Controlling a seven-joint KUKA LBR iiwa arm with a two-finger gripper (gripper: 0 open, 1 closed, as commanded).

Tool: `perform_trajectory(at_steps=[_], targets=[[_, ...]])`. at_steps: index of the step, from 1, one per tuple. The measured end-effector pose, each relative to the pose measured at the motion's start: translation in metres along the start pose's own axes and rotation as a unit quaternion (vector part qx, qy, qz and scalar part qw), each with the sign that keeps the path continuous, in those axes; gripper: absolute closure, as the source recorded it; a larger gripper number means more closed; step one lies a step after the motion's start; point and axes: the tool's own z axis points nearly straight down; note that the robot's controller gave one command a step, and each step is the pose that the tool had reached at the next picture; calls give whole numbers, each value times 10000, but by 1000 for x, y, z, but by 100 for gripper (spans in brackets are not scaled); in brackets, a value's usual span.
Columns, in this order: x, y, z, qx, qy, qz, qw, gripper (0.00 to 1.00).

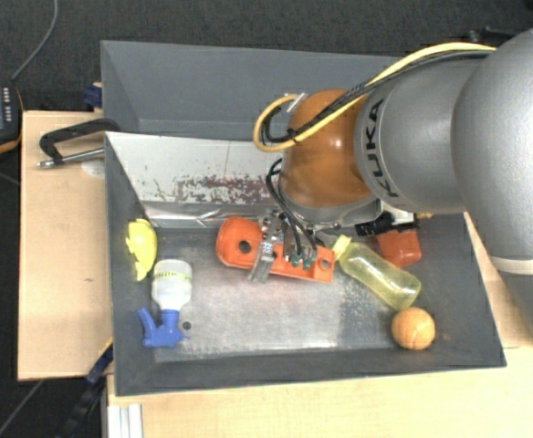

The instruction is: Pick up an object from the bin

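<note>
The gripper (279, 247) was down near the middle of the bin (203, 158), hanging below the orange cover (326, 158) on the wrist of the arm (449, 135), which reached in from the right. It sat directly on top of an orange plastic piece (236, 243) that lay flat on the bin floor. The piece's rounded end, with a dark hole in it, stuck out to the gripper's left, and its flat end showed just to the right below it. The gripper's metal parts overlapped the middle of this piece, but how wide the gripper stood, or whether it had hold of the piece, could not be told. Just to the right lay a yellow-green clear bottle (381, 280) on its side, its neck pointing toward the orange piece. A red-orange thing (401, 246) lay behind it, partly under the arm. A tan ball (413, 328) rested near the front right corner. Well apart, on the left side, were a yellow thing (141, 247) against the wall, a white bottle (171, 286) and a blue piece (160, 328) just beside its lower end.
</note>
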Motion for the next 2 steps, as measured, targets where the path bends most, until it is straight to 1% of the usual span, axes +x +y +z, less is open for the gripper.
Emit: perform_trajectory(at_steps=[1, 2], targets=[[1, 0, -21, 10, 27, 0, 10000, 100], [-1, 0, -44, -6, -9, -1, 10000, 100]])
